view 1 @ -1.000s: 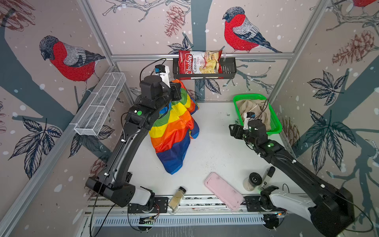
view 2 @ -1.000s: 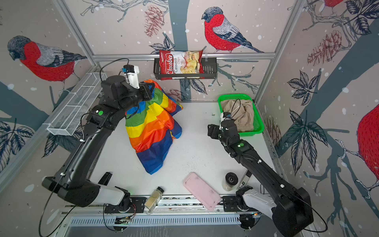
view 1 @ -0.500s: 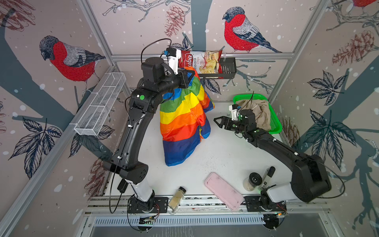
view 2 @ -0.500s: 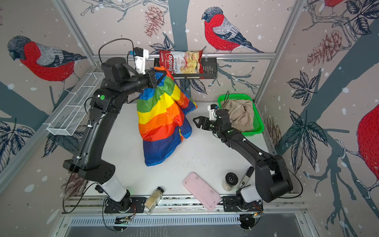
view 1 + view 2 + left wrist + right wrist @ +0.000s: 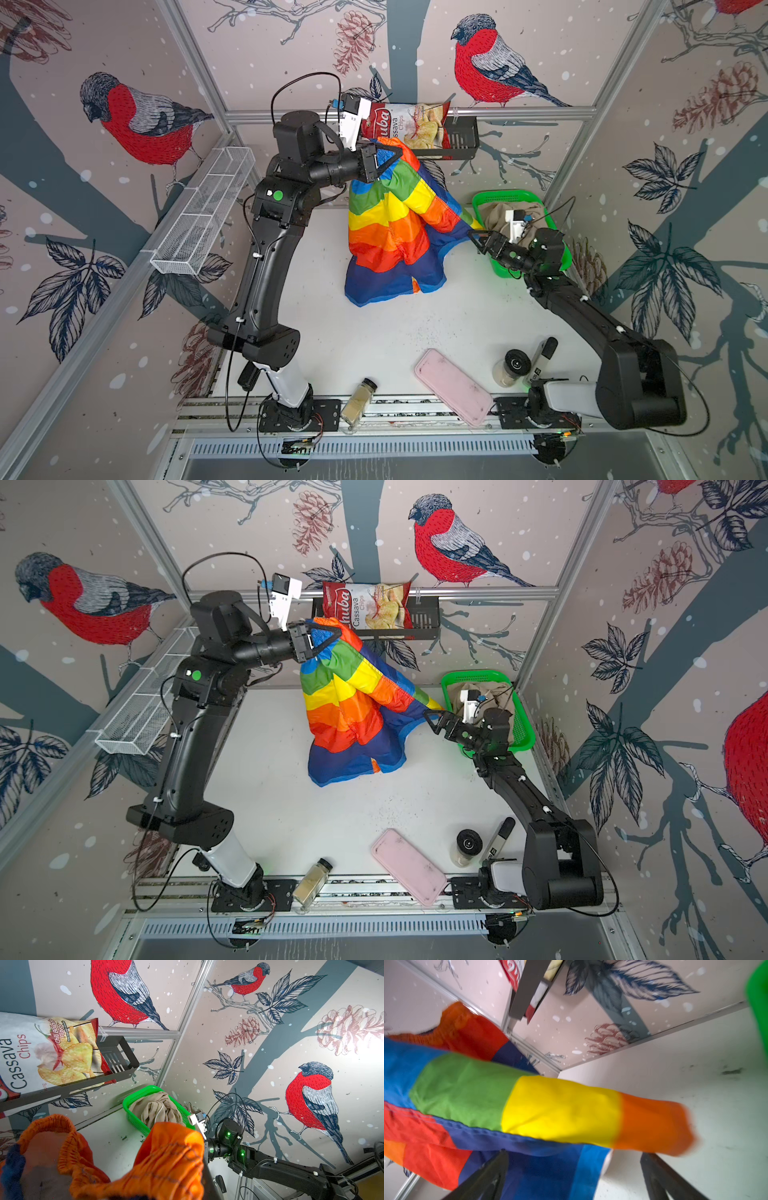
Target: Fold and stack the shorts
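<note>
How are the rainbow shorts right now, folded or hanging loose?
Hanging loose, unfolded. The left gripper holds the rainbow shorts up by the waistband; their blue lower edge hangs above the table.

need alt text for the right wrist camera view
A thin rainbow colour-block pair of shorts hangs stretched across the frame, slightly blurred, in front of the open right gripper, whose two black fingers stand spread wide. Behind lie the white table and the edge of a green plastic basket.
</note>
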`<state>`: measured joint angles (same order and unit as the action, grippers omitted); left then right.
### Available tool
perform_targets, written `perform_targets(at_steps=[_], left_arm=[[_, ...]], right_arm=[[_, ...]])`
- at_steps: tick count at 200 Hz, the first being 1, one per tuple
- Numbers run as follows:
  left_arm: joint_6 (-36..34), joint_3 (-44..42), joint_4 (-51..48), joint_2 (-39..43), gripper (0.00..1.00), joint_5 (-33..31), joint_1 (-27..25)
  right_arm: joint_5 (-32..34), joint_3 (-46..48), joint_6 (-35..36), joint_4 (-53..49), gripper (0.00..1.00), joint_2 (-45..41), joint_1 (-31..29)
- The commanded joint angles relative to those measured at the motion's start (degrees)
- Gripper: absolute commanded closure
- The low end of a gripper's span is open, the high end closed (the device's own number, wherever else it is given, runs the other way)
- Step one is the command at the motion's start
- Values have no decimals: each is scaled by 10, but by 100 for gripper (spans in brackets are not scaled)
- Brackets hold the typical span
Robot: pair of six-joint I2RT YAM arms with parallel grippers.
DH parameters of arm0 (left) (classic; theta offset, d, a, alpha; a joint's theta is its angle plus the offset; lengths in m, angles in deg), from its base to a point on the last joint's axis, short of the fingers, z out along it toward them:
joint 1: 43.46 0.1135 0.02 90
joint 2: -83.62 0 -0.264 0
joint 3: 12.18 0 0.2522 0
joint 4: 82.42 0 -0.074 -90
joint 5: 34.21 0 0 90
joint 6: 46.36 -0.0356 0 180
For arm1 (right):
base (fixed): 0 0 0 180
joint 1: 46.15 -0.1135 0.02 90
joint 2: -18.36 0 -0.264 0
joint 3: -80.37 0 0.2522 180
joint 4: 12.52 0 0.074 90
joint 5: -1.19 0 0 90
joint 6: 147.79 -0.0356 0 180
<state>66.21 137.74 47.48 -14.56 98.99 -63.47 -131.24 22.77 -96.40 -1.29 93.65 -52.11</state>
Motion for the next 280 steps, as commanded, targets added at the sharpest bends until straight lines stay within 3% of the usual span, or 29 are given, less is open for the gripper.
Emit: perform_targets(at_steps=[1, 51, 132, 174, 212, 280], left_arm=[[17, -11, 59, 11, 100, 28, 9], [24, -12, 66, 16, 100, 48, 18], [35, -15, 75, 25, 100, 66, 24], [40, -32, 87, 36, 100, 71, 30], [54, -41, 104, 37, 100, 85, 42], [73, -58, 134, 46, 100, 103, 54]], right_arm=[[-44, 17, -29, 48, 1, -8, 14], [-79, 35, -92, 136, 1, 31, 17], [-103, -57, -171, 244, 1, 167, -41], [-119, -92, -206, 273, 1, 210, -43], [-100, -96, -169, 220, 1, 210, -43], [-108, -113, -207, 262, 1, 266, -49]])
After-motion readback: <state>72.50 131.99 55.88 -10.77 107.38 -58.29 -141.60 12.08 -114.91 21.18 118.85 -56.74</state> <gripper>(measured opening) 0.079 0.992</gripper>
